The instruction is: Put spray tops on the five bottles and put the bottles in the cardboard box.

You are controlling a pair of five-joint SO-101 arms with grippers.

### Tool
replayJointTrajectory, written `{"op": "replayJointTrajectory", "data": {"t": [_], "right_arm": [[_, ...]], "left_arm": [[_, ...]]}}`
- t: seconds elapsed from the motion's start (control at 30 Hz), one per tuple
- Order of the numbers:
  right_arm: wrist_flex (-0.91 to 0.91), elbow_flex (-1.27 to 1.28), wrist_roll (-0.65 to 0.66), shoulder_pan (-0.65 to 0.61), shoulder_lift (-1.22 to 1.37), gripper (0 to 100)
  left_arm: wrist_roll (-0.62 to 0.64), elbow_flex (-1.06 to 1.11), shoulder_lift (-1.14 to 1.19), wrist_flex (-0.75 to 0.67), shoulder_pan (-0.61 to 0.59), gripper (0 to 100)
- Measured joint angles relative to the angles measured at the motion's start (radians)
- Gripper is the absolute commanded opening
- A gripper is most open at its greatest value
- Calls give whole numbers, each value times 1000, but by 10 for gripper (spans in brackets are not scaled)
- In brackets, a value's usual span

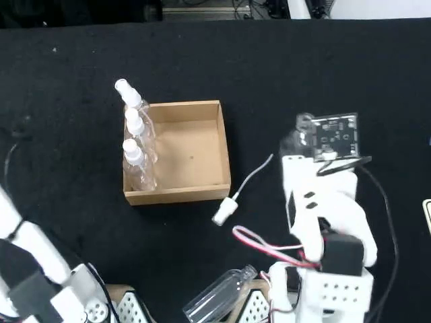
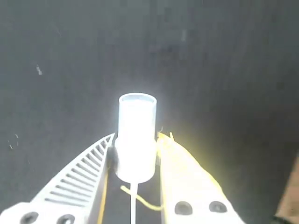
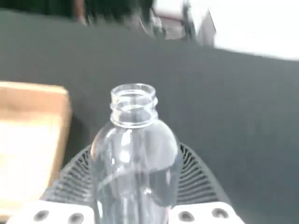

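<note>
Your table is a black cloth that stretches wide around the cardboard box. Its far edge lies well beyond the box, with cables and floor behind it. You have open cloth left of the box, beyond it, and between it and the white arm standing off to its right. The tightest spot is the box's near right corner. A loose spray top lies there just beside the wall, its thin tube trailing off toward that arm.

Inside the box, three capped bottles lie in a row along the left wall with their heads toward the far side. The farthest head pokes out past the far left corner. The box floor shows from the bottles across to the right wall.

Your right gripper is held above the cloth right of the box, clamped on an open bottle. Its ribbed fingers hug the body on both sides. The bottle's uncapped neck points away toward the far edge, well apart from the box.

Your left gripper is closed on a second spray top. The fingers press its two sides and its dip tube runs back between them, over black cloth.
</note>
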Motion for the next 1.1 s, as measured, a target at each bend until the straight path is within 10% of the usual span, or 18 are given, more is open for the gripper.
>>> {"op": "replayJointTrajectory", "data": {"t": [0.33, 0.77, 1.1], "right_arm": [[-245, -12, -106, -462, -9, 11], [-382, 112, -196, -516, -8, 11], [-382, 112, -212, -557, -8, 11]], "left_arm": [[285, -514, -106, 101, 370, 29], [493, -692, -161, -64, 988, 30], [531, -497, -161, -423, 1221, 30]]}}
